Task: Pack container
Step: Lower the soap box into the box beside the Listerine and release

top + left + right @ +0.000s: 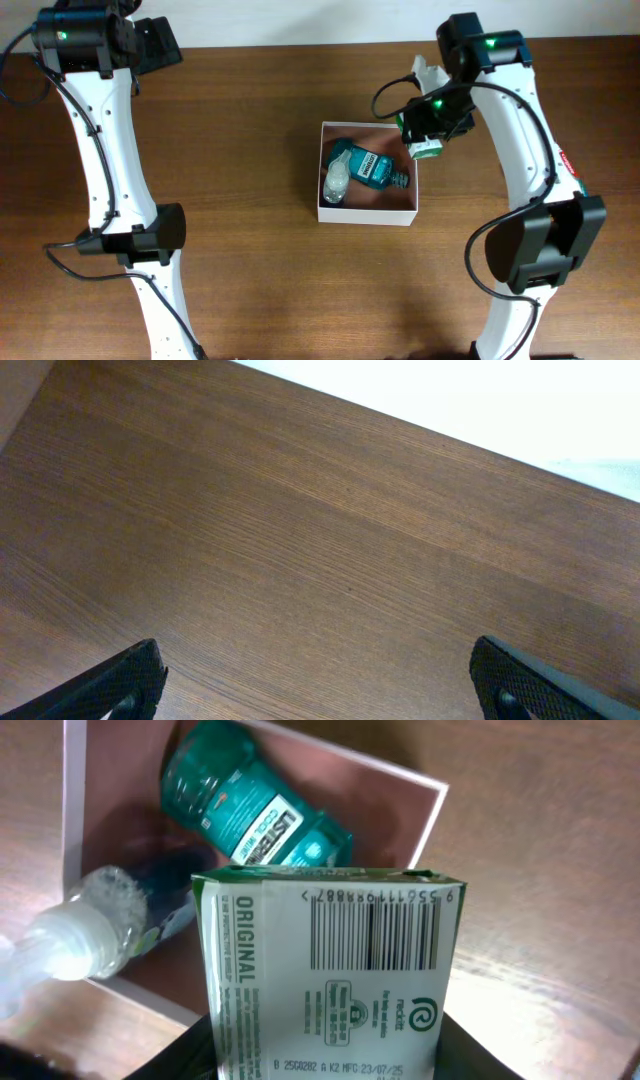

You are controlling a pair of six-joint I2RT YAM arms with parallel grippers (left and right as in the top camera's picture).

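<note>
Toward the bench's (pixel 250 150) rear edge, right gripper (pixel 430 135) clamps a green-white packet (pixel 330 970) above the container's (pixel 365 214) corner; left gripper (pixel 315 675) stands wide open, empty.

left pincer (pixel 318 695) spread wide, black textured fingertips (pixel 128 682) at both lower corners, brown wood-grain bench (pixel 300 550) between and beyond them, bright white strip (pixel 480 400) past its far edge

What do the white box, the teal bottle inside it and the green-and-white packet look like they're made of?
Box: probably thin card; matte white walls with sharp folded edges, pinkish-brown inside.
Teal bottle: likely clear plastic; glossy highlights, tinted liquid seems to show through, with a stuck-on label.
Packet: seems to be printed cardboard; flat faces, crisp corners and a barcode printed straight on it.
</note>
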